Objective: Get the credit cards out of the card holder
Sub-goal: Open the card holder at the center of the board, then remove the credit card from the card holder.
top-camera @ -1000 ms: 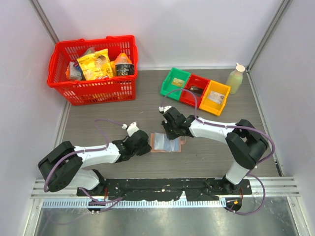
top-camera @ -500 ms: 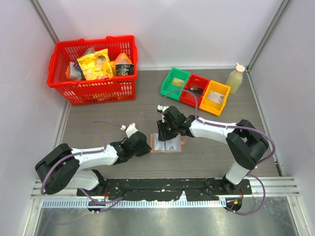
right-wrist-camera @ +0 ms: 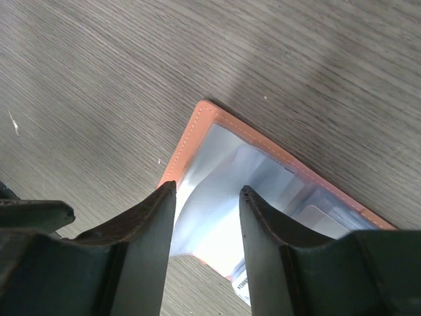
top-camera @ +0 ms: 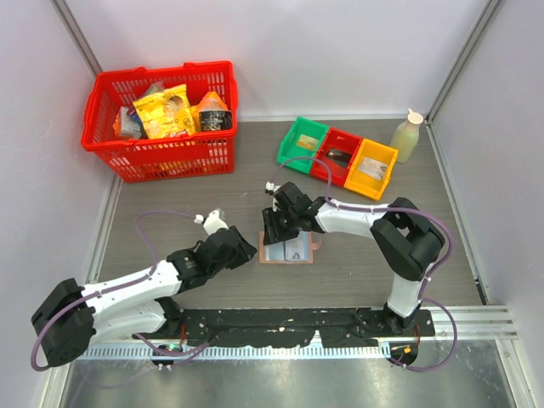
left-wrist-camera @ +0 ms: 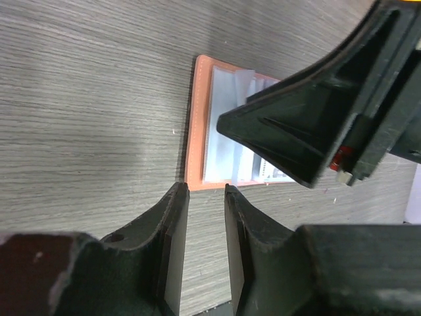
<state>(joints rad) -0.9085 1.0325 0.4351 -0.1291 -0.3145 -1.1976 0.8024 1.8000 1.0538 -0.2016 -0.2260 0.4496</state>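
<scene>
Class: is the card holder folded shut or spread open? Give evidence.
Spread open: the card holder lies flat, clear inner pockets facing up, a card showing inside.

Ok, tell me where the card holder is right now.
In the top view the card holder lies open on the table, the left gripper just left of it and the right gripper over its left half.

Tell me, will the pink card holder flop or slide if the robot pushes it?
The card holder lies open and flat on the table, so it would probably slide, not roll. It looks thin, so likely light. Its shiny clear sleeve looks wrinkled, so probably floppy and slippery.
</scene>
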